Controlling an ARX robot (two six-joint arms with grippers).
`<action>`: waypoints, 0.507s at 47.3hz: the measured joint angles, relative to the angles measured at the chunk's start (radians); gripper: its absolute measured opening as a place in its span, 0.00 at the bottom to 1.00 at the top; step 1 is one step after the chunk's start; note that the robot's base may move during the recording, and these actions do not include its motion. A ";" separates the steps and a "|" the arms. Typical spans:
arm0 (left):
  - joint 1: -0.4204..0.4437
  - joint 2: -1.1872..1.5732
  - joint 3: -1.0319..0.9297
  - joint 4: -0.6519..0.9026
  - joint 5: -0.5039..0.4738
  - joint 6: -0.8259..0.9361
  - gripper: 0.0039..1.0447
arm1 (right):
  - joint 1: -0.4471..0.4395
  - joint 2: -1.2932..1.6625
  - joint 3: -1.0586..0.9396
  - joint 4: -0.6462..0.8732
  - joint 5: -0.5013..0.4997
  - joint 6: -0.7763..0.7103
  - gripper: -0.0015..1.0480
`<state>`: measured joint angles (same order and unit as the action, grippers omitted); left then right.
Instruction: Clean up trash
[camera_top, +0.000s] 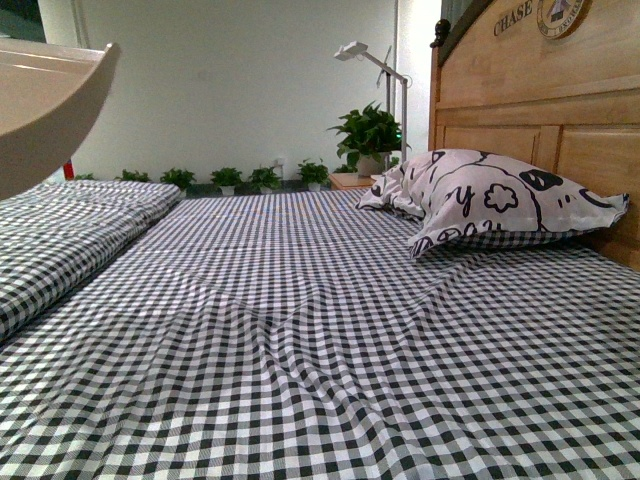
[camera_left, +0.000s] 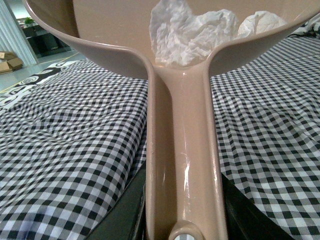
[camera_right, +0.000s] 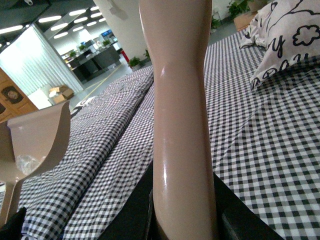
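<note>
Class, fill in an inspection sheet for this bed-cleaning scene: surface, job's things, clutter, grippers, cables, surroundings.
Surface: checked bedsheet, wrinkled, no litter seen on it.
Job's things: crumpled white trash lies inside the pink dustpan, raised above the bed.
Clutter: patterned pillow by the wooden headboard; folded checked blanket at the left.
Grippers: left holds the dustpan handle; right holds a second pink handle; fingers mostly hidden.
Cables: nothing seen.
Surroundings: potted plants, white lamp, white wall.

the dustpan (camera_top: 40, 110) is cut off at 10 o'clock in the front view; its handle (camera_left: 182, 165) hides the left hand's jaws.
</note>
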<state>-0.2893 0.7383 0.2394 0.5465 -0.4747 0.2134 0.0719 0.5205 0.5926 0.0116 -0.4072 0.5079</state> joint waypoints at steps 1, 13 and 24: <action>-0.011 -0.021 -0.004 -0.010 -0.018 -0.003 0.25 | 0.015 -0.008 -0.005 -0.001 0.018 0.001 0.19; -0.147 -0.119 -0.064 -0.003 -0.210 -0.042 0.25 | 0.078 -0.088 -0.053 -0.009 0.083 0.014 0.19; -0.219 -0.107 -0.114 0.056 -0.265 -0.085 0.25 | 0.063 -0.105 -0.065 -0.052 0.124 -0.005 0.19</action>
<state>-0.5087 0.6315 0.1257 0.6025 -0.7399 0.1280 0.1349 0.4156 0.5278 -0.0402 -0.2829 0.5026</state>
